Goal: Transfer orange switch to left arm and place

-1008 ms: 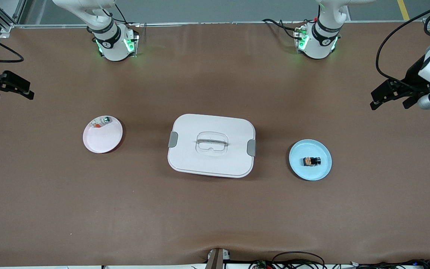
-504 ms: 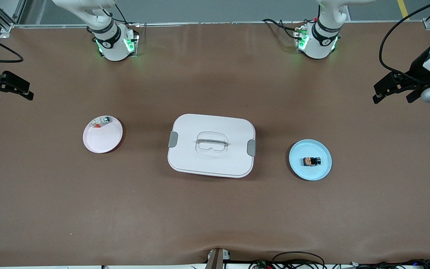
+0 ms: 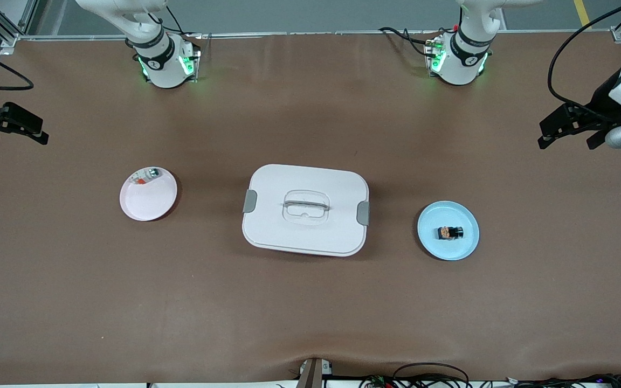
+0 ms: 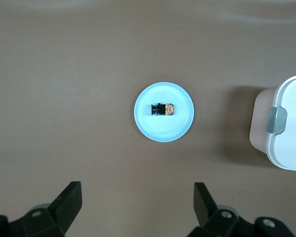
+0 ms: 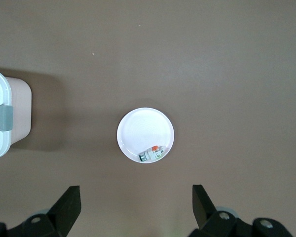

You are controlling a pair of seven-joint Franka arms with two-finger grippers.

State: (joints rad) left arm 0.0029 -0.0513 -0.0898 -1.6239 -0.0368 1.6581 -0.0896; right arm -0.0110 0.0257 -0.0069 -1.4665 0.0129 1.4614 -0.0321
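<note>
Left gripper hangs high over table at left arm's end, fingers spread wide, holding nothing. Blue plate sits well below it, toward table middle; small black piece lies on its side at plate centre, untouched. Box stands mid-table, lid on, between both grippers. Right gripper hovers over right arm's end, fingers parted, empty. Pink plate below it carries small white piece against rim.

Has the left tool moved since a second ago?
Yes. The left tool has risen in the front view, away from the blue plate, toward the table's edge.
</note>
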